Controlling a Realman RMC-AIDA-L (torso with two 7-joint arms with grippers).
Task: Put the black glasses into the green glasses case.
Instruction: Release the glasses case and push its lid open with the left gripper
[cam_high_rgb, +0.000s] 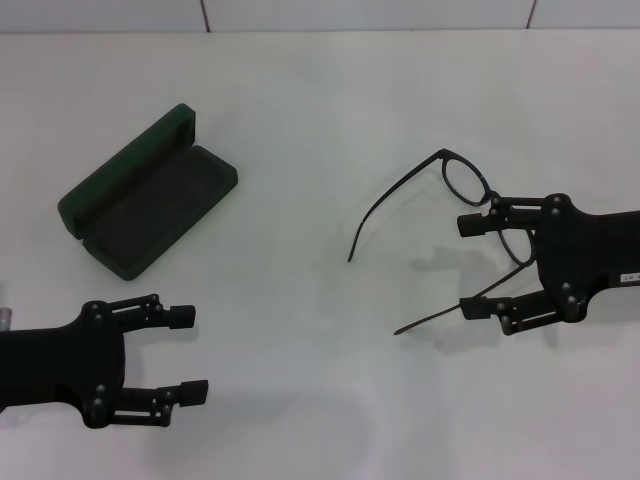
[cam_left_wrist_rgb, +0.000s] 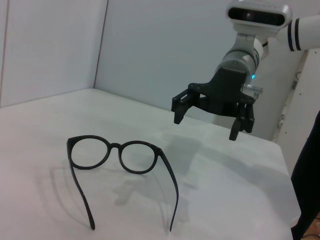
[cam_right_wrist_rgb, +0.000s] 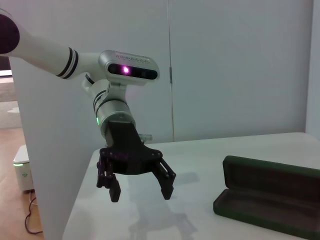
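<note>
The black glasses (cam_high_rgb: 463, 180) lie unfolded on the white table at centre right, temple arms pointing toward me. They show clearly in the left wrist view (cam_left_wrist_rgb: 116, 146). My right gripper (cam_high_rgb: 467, 265) is open and empty. It hovers over the glasses' right side, hides one lens, and does not touch them. It also appears in the left wrist view (cam_left_wrist_rgb: 205, 127), above and behind the frame. The green glasses case (cam_high_rgb: 150, 195) lies open at the far left, and also shows in the right wrist view (cam_right_wrist_rgb: 270, 200). My left gripper (cam_high_rgb: 195, 353) is open and empty at the near left, in front of the case.
The white table (cam_high_rgb: 320, 100) stretches between the case and the glasses. A pale wall runs along its far edge. The left wrist view shows the table's right edge (cam_left_wrist_rgb: 285, 165) beyond my right gripper.
</note>
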